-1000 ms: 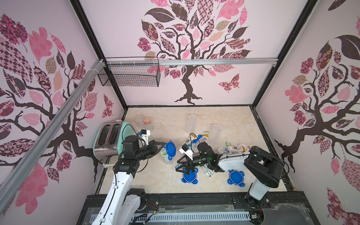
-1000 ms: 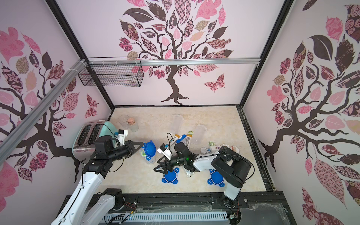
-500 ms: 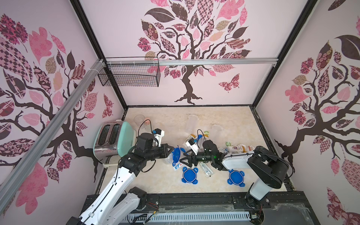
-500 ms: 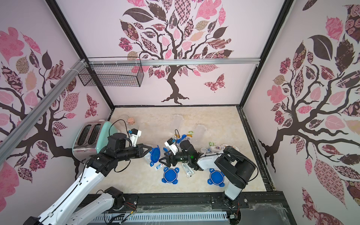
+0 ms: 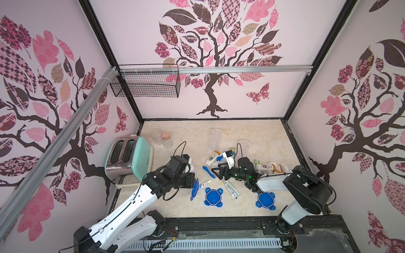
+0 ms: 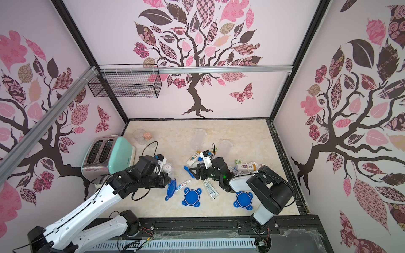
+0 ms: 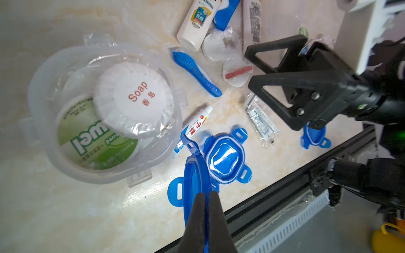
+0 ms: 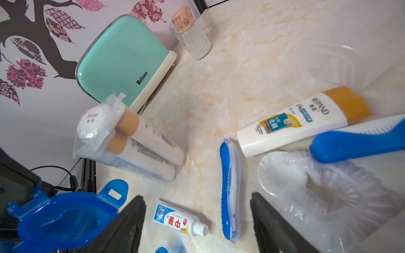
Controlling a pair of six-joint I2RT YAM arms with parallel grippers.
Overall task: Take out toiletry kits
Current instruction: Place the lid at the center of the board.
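Leftmost in both top views, mint-green toaster (image 5: 128, 162) by the left wall. Right of it, left gripper (image 5: 193, 183) clamped tight on blue four-clip lid (image 5: 194, 192), held on edge. Beside it in the left wrist view, open clear canister (image 7: 43, 114) with wrapped soap (image 7: 133, 98) and green-and-white tub (image 7: 87, 140) inside. Lower centre, loose on marble tabletop (image 5: 252, 131): toothpaste tube (image 5: 205, 184), second blue lid (image 5: 213, 196) lying flat, blue toothbrush (image 5: 209, 172), white bottle with yellow cap (image 5: 212, 158). Just right of the toothbrush, right gripper (image 5: 217, 173), jaws parted wide, gripping nothing. Further right, clear-wrapped packet (image 5: 232, 190), third blue lid (image 5: 265, 199), another white bottle (image 5: 266, 167).
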